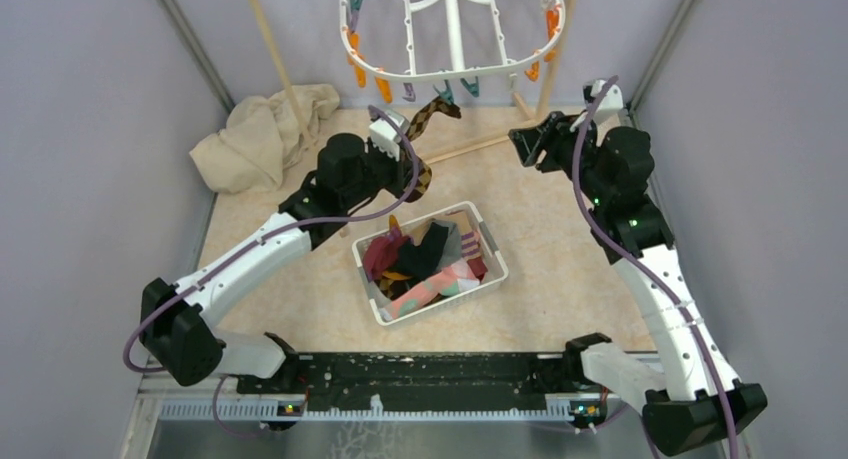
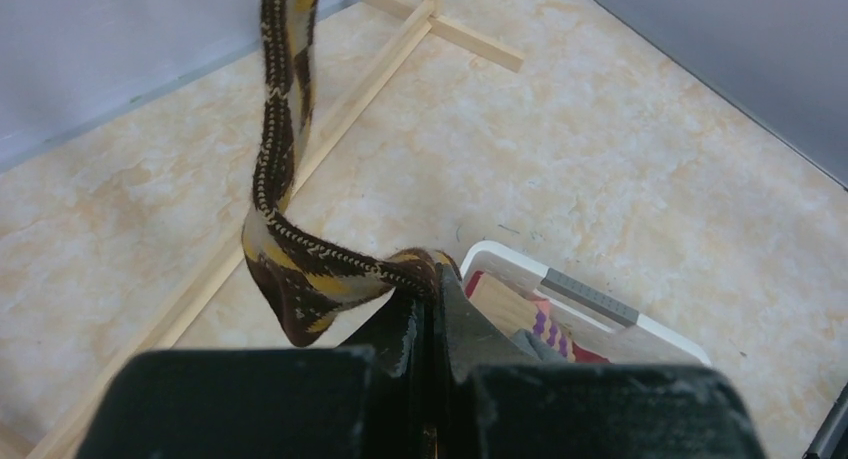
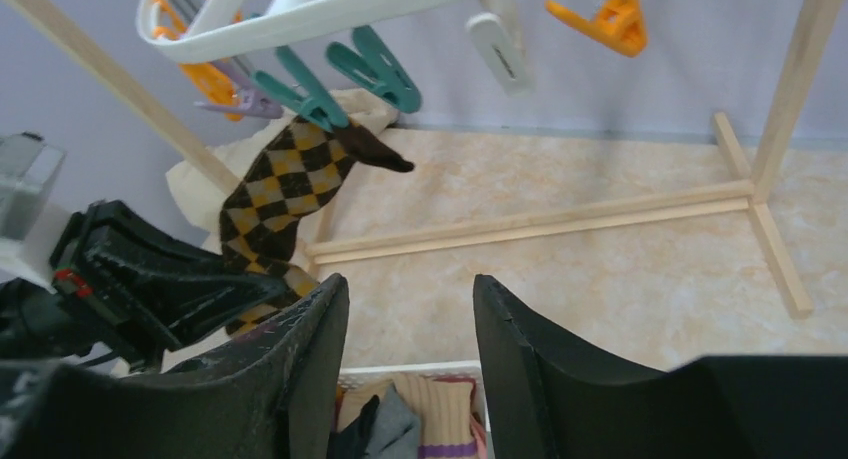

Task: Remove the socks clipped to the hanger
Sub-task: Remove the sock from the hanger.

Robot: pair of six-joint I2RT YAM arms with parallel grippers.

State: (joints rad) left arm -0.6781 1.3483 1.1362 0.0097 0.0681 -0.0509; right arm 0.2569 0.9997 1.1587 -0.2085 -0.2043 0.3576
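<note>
One brown-yellow check sock [image 1: 430,119] hangs from a teal peg [image 3: 300,91] on the near rim of the white hanger [image 1: 440,76]. My left gripper [image 2: 432,304] is clamped tight on the sock's lower end, just above the far corner of the basket [image 1: 450,301]. My right gripper [image 3: 408,294] is about half open and holds nothing, with open room between it and the wooden rack's foot bar [image 3: 530,224].

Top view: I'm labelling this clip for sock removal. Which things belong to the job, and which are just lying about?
Job: argyle sock, teal peg clamping it, hanger, left gripper shut on the sock, white basket holding socks.
Lying about: cream cloth, wooden rack.
</note>
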